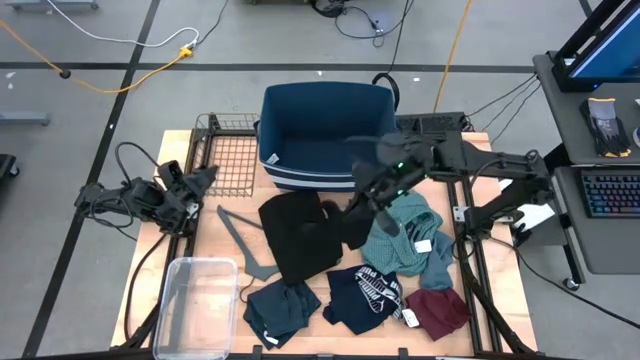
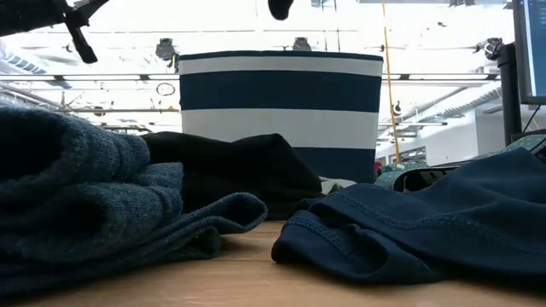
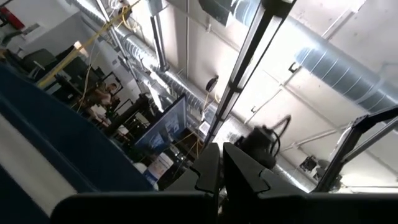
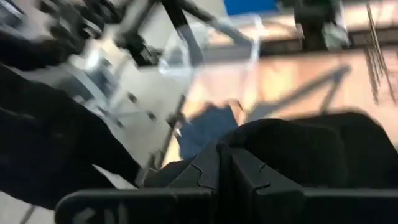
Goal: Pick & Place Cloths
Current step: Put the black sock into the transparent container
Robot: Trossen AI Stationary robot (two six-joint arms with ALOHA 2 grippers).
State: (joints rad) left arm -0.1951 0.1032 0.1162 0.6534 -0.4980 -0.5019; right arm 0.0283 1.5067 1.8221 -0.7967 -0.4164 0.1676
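The blue bin point(image 1: 325, 130) at top middle looked empty, so no cloth was put away yet. The right gripper point(image 1: 372, 196) was seen in the middle of the frame, pressed together w/ nothing in it. The left gripper point(image 1: 205, 180) was parked at the left edge, pressed together w/ nothing in it. On the tabletop point(image 1: 180, 140) were left: black cloth, teal checked cloth point(image 1: 410, 240), navy printed cloth point(image 1: 365, 295), maroon cloth point(image 1: 440, 308), dark teal cloth point(image 1: 280, 310). Most of the job was still to be done.
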